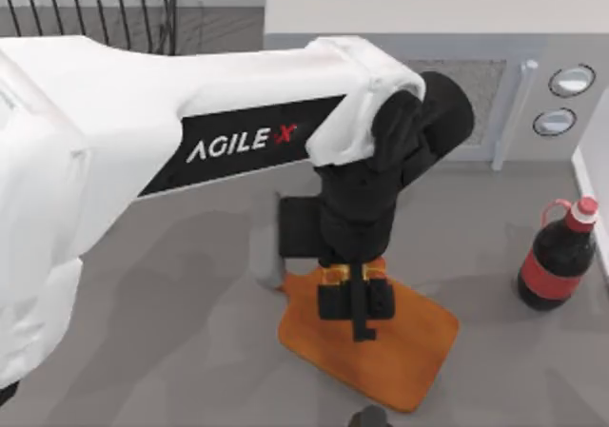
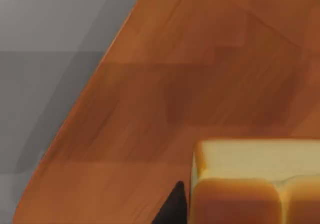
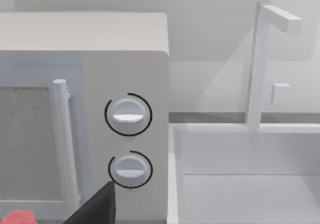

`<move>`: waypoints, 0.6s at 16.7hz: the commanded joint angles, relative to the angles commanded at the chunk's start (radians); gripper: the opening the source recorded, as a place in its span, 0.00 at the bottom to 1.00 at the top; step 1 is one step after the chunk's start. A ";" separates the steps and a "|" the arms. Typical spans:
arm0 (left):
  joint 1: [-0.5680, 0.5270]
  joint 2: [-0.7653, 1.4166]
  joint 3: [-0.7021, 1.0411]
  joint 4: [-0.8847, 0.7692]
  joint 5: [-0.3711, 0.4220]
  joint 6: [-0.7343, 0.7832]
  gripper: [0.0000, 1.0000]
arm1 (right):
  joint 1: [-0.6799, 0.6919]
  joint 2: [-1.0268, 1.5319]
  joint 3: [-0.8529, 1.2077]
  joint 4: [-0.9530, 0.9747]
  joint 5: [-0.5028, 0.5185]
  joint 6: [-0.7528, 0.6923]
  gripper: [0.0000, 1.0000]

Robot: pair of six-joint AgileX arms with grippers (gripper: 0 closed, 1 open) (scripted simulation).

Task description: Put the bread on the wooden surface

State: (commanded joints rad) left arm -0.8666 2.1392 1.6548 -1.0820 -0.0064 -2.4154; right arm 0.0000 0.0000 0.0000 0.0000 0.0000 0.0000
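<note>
The bread (image 2: 255, 181), a golden-brown block with a pale top, sits low over the wooden surface (image 2: 190, 84). A dark finger (image 2: 172, 209) presses against its side. From above, my left gripper (image 1: 355, 303) hangs over the far middle part of the orange cutting board (image 1: 400, 351), shut on the bread (image 1: 377, 269), of which golden edges peek out from under it. I cannot tell whether the bread touches the board. My right gripper (image 1: 369, 417) is parked at the table's front edge.
A dark cola bottle (image 1: 555, 259) with a red cap stands right of the board. A white microwave (image 3: 85, 109) with two knobs lines the back, next to a white sink (image 3: 245, 179) with a tap. Grey countertop (image 1: 190, 332) lies left of the board.
</note>
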 joint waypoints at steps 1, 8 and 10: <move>-0.001 0.001 -0.007 0.014 -0.001 0.000 0.00 | 0.000 0.000 0.000 0.000 0.000 0.000 1.00; -0.004 0.028 -0.050 0.066 0.001 -0.002 0.00 | 0.000 0.000 0.000 0.000 0.000 0.000 1.00; -0.004 0.028 -0.050 0.066 0.001 -0.002 0.00 | 0.000 0.000 0.000 0.000 0.000 0.000 1.00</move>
State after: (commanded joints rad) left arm -0.8702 2.1675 1.6047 -1.0158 -0.0057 -2.4178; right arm 0.0000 0.0000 0.0000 0.0000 0.0000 0.0000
